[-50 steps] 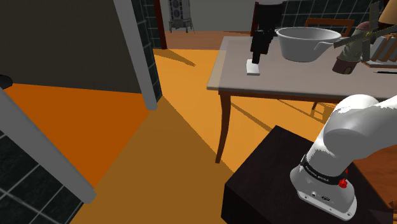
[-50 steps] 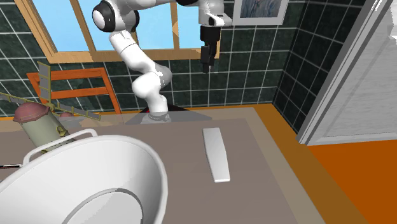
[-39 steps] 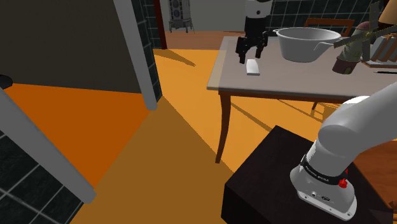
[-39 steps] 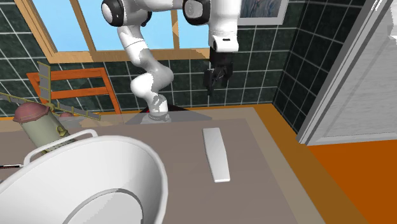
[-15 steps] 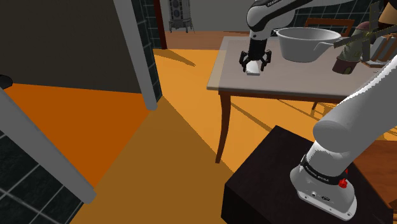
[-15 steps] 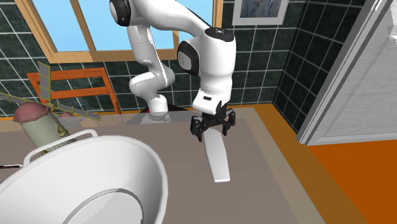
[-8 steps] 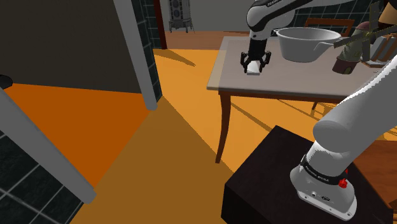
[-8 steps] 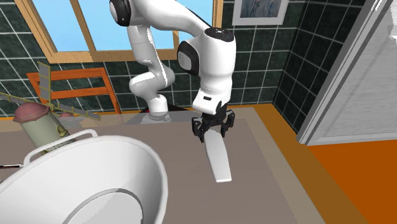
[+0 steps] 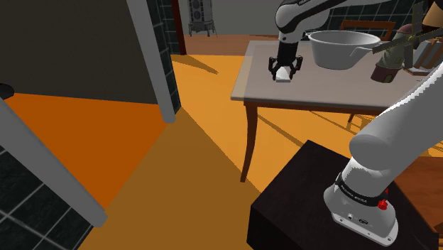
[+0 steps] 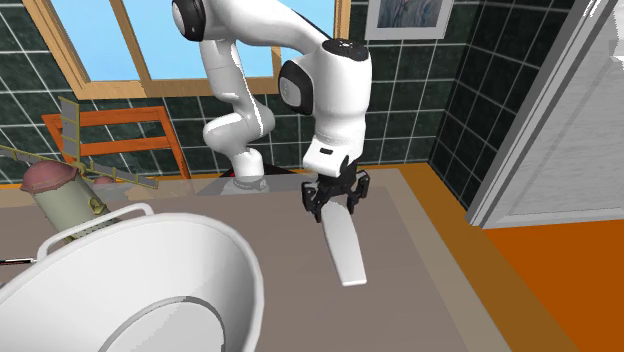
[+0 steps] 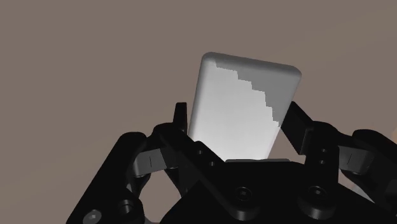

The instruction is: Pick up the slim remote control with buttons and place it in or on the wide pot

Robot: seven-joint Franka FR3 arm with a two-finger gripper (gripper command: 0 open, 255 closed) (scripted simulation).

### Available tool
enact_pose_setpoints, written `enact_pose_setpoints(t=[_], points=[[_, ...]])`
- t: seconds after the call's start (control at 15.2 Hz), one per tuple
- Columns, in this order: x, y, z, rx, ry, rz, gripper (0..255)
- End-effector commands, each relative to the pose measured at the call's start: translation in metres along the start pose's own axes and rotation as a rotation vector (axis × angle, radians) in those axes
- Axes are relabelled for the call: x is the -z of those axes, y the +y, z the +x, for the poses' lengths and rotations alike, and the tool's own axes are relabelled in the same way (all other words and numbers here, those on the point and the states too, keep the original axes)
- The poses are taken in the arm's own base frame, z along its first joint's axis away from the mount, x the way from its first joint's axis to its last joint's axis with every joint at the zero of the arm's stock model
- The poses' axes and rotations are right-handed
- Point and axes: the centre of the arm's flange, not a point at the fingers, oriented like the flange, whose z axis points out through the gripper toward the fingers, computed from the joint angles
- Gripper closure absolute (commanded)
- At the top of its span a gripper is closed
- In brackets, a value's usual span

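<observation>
Now the remote is pinched in my pincer at the end nearest to my stand. Both fingers press on its long sides. It is near the table's edge that borders the orange floor, and most of its body reaches out past my fingertips, away from the stand. Whether the free end rests on the table or hangs just above it, I cannot tell.

The pot stands well apart from it, near the edge far from my stand.

I think the main danger comes from this grip at the end. The long free part can swing down and turn between my fingers, or slide out. As the floor-side edge is close, a dropped remote may fall off the table. The pot's wall looks high, so on a low path the hanging end could strike the rim.

No buttons can be seen; the remote is plain white. In the wrist view its long free part is hidden behind my hand. In the second exterior view the pot is cut off by the picture's edge, and in the shoulder view its bottom is hidden by its wall.
</observation>
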Motion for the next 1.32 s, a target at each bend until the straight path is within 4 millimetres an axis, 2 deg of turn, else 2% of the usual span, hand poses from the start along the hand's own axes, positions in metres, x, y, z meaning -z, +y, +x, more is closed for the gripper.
enact_pose_setpoints(t=[0.0,1.25], points=[[0.01,0.0,0.0,0.0,0.0,0.0,255],[0.11,0.0,0.0,0.0,0.0,0.0,255]])
